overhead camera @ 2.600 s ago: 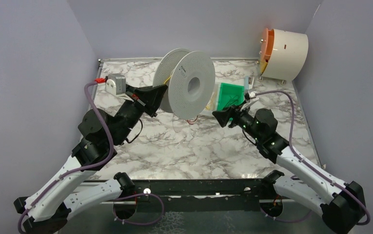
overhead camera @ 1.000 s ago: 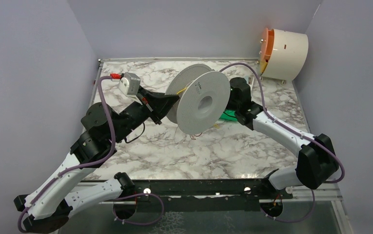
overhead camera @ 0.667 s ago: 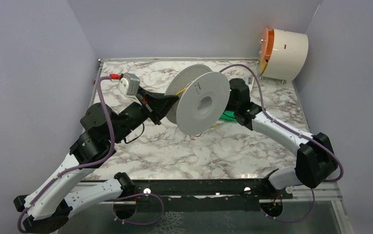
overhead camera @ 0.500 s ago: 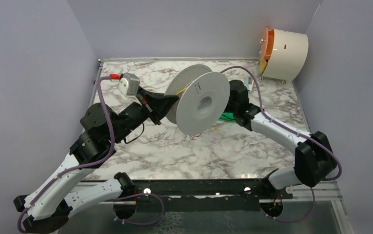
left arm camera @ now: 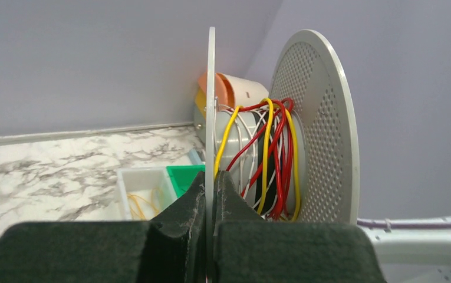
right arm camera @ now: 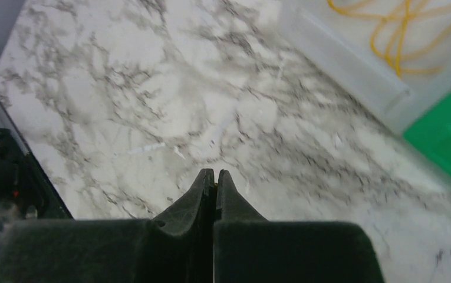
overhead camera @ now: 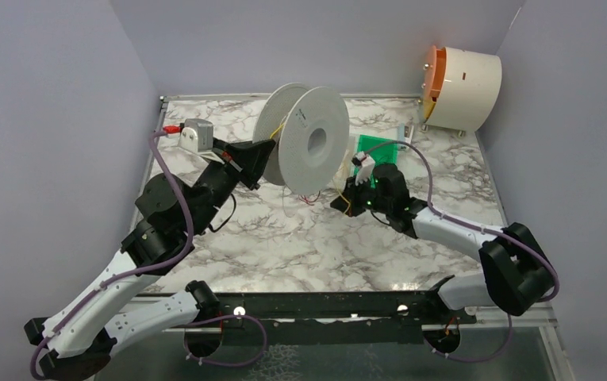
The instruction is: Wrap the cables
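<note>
The left gripper point(left arm camera: 210, 203) clamps the near flange of the spool point(overhead camera: 313, 140), held aloft; wound cables point(left arm camera: 268, 156) sit on its hub at the fingers' two o'clock. The right gripper point(right arm camera: 214, 177), pinched together, possibly on a yellow strand, hovers nearest, at the spool's four o'clock.

A: State the overhead camera position.
B: High behind both arm bases, angled down across the marble surface point(overhead camera: 284, 254) toward the rear wall.
A: And the wrist cameras?
B: Left looks along its end effector point(left arm camera: 210, 194), close to the spool point(left arm camera: 305, 130). Right looks steeply down, near the surface. Both include the green bin point(right arm camera: 447, 135).
</note>
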